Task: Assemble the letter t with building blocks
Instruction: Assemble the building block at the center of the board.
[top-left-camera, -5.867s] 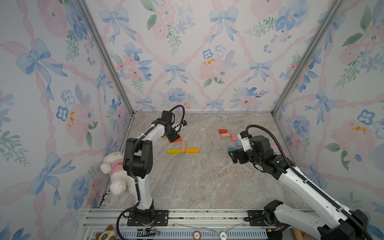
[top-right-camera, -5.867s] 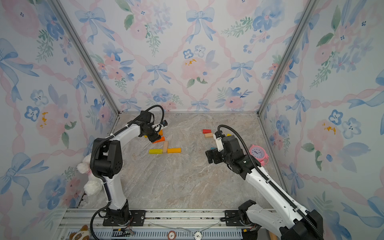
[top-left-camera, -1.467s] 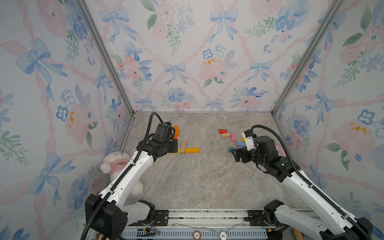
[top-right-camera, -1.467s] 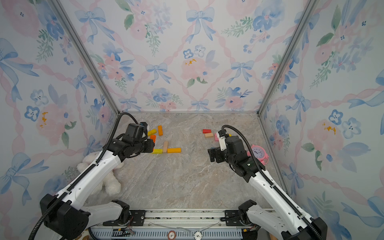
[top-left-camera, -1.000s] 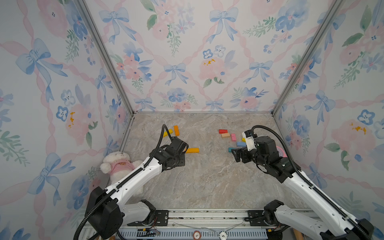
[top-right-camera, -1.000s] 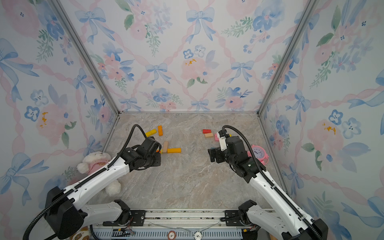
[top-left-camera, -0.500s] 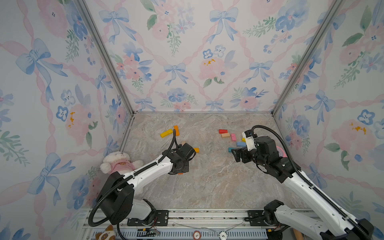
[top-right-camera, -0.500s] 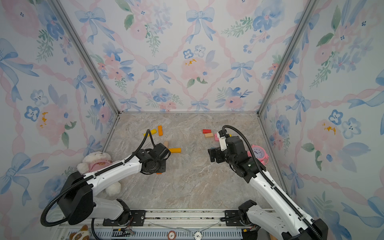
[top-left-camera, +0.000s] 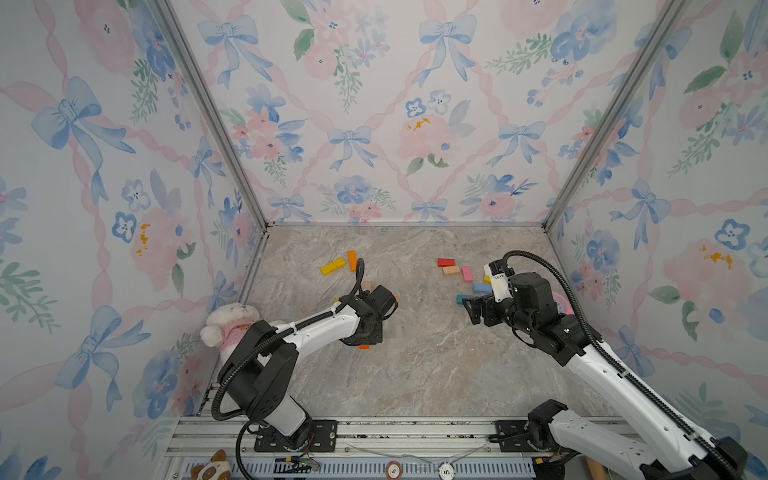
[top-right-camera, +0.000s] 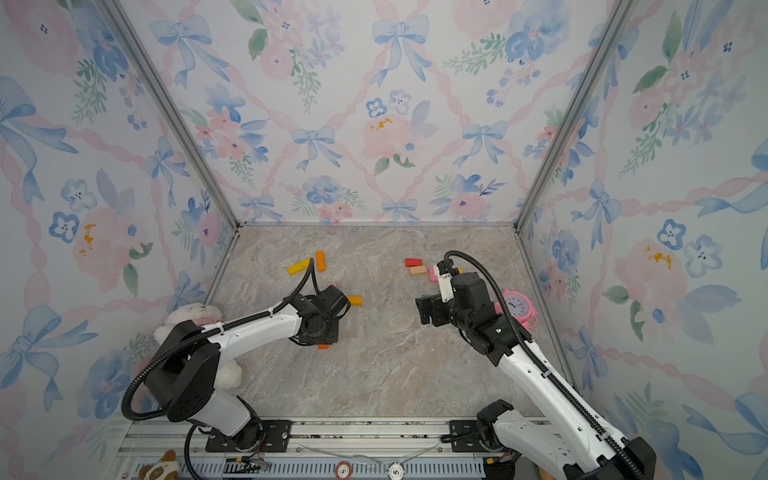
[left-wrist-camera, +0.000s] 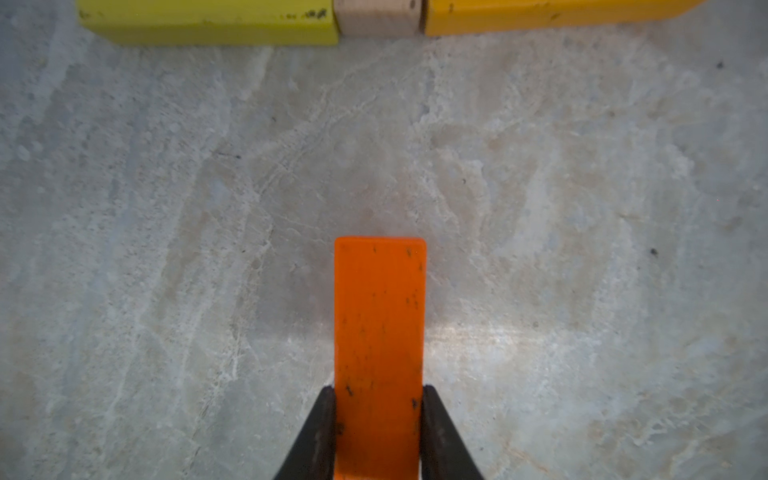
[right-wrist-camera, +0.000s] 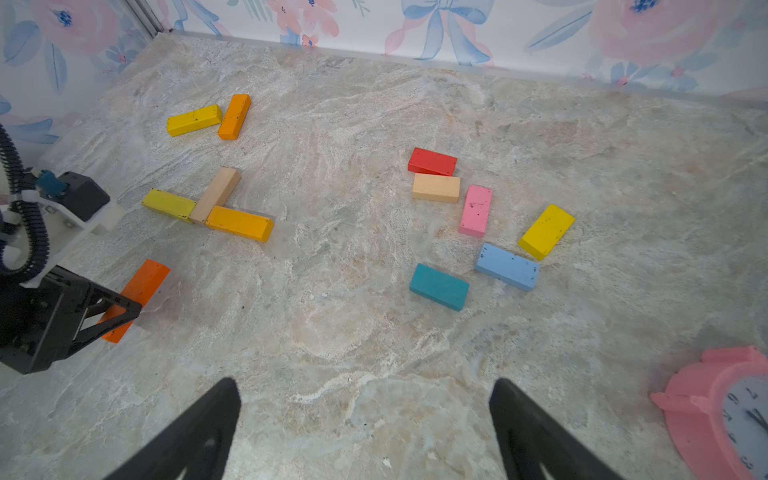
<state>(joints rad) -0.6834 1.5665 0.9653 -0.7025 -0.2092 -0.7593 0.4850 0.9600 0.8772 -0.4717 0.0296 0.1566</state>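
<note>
My left gripper (left-wrist-camera: 379, 390) is clamped around the middle of the orange brick (left-wrist-camera: 379, 316), with a finger pressed to each long side. The brick sticks out on both sides of the grip, across the downward-pointing fingers. Its far end points at the tan brick (left-wrist-camera: 377, 16), well apart from it, with bare marble table (left-wrist-camera: 166, 208) between.

The tan brick's near end sits between the yellow brick (left-wrist-camera: 208, 20) and the amber brick (left-wrist-camera: 552, 12), touching both. From the right wrist camera the orange brick looks tilted. I think it is just off the surface, though I cannot be certain.

My right gripper (right-wrist-camera: 365, 384) hangs with its fingers wide apart, holding nothing. It is near the red brick (right-wrist-camera: 432, 161), peach brick (right-wrist-camera: 436, 188), pink brick (right-wrist-camera: 476, 210), short yellow brick (right-wrist-camera: 546, 231), blue brick (right-wrist-camera: 508, 266) and teal brick (right-wrist-camera: 439, 286).

In a top view, a long yellow brick (top-left-camera: 333, 266) and a second orange brick (top-left-camera: 352, 260) lie just beside each other nearer the back wall.
</note>
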